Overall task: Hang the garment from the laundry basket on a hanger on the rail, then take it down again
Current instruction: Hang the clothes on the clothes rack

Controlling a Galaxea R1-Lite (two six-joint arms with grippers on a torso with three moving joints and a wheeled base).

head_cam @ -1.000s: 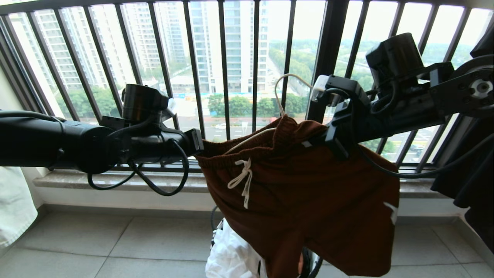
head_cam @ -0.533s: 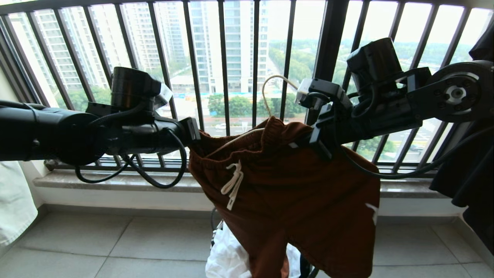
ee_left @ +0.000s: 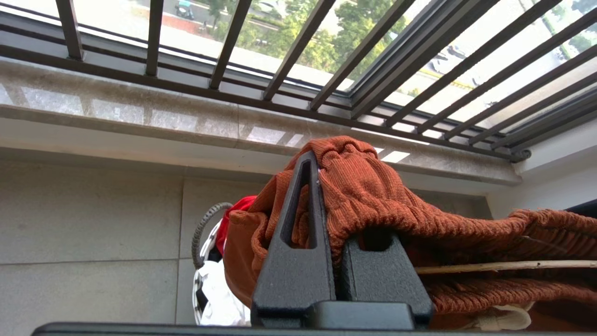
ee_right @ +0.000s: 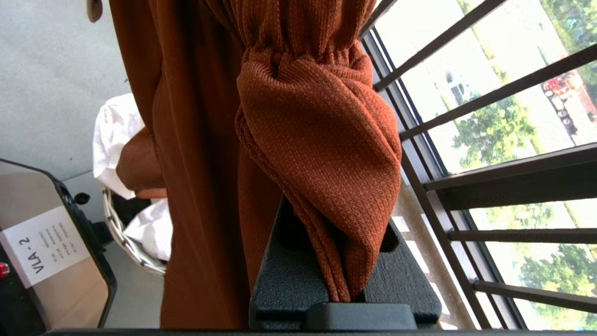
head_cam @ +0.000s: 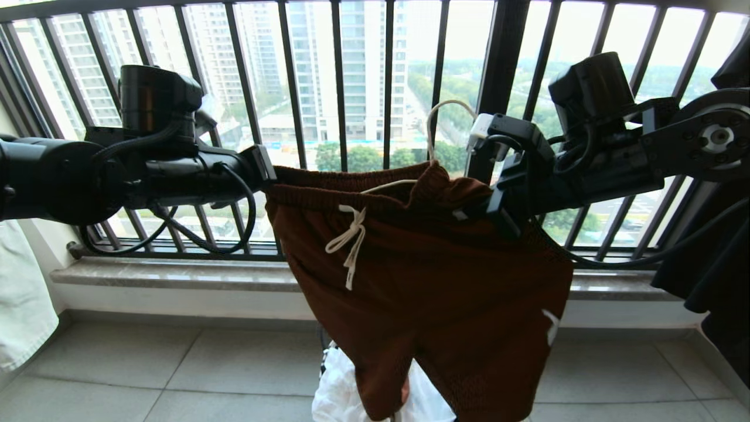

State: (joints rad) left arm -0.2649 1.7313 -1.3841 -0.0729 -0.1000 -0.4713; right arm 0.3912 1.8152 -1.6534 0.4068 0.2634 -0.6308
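Note:
The garment [head_cam: 433,293], rust-brown shorts with a white drawstring, hangs stretched between my two grippers in front of the balcony bars. My left gripper [head_cam: 266,176] is shut on the left end of the ribbed waistband [ee_left: 373,186]. At the other end, my right gripper [head_cam: 486,211] is shut on a bunched fold of the fabric [ee_right: 322,140]. The cream-white hanger [head_cam: 436,126] sits inside the waistband with its hook sticking up, and its wire [ee_left: 489,267] runs along under the band. The laundry basket [ee_left: 205,228] stands on the floor below. The rail is out of view.
The black balcony railing [head_cam: 340,105] and a stone sill [head_cam: 176,272] are close behind the garment. A pale garment [head_cam: 23,305] hangs at the far left and a black one [head_cam: 720,281] at the far right. White cloth [head_cam: 345,387] lies in the basket.
My left gripper has risen and moved left, pulling the waistband taut and level. The right gripper swayed left and came back to about where it was. Both grips have held.

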